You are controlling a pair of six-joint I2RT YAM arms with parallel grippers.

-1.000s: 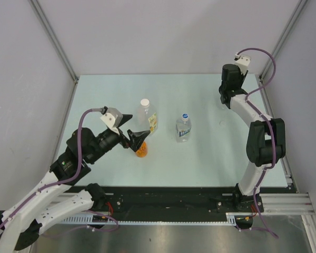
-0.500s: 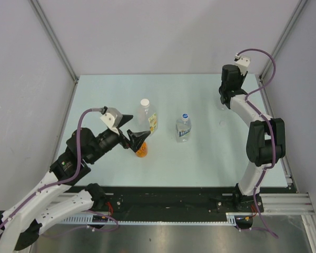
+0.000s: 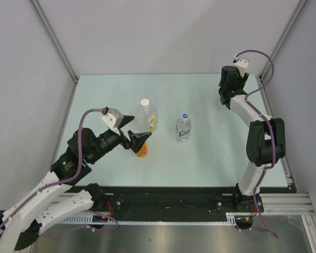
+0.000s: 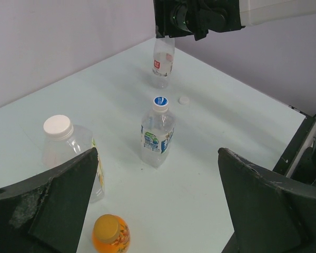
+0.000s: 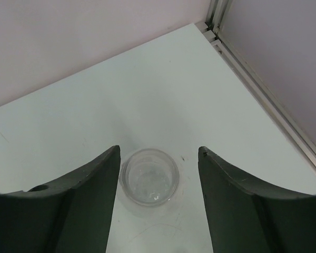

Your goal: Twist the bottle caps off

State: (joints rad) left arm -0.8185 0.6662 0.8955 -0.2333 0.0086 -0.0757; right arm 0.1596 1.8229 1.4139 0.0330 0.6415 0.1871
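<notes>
**Step in hand: unscrewing the slim bottle's cap.** It stands at 2 o'clock on the table [image 3: 95,100]. The right wrist view shows its whitish cap still on. A faint round mark is on the table near it, at its 6 o'clock in the top view.

The right gripper [image 5: 158,155] stands at the cap, jaws parted on either side, gripping nothing. Close it evenly on the cap again so neither finger clips the neck and tips the bottle.

The left gripper [image 3: 135,128] is empty, jaws wide, over the orange bottle [image 4: 110,234] at 8 o'clock of centre.

Other caps in place:
- The blue cap [image 4: 160,101] sits on the blue-labelled bottle [image 4: 157,139] near table centre.
- The white cap [image 4: 58,126] sits on the large bottle [image 3: 150,120] at its 9 o'clock.

For each, brace the body low with one gripper and seat the other squarely on the cap rim before turning.
</notes>
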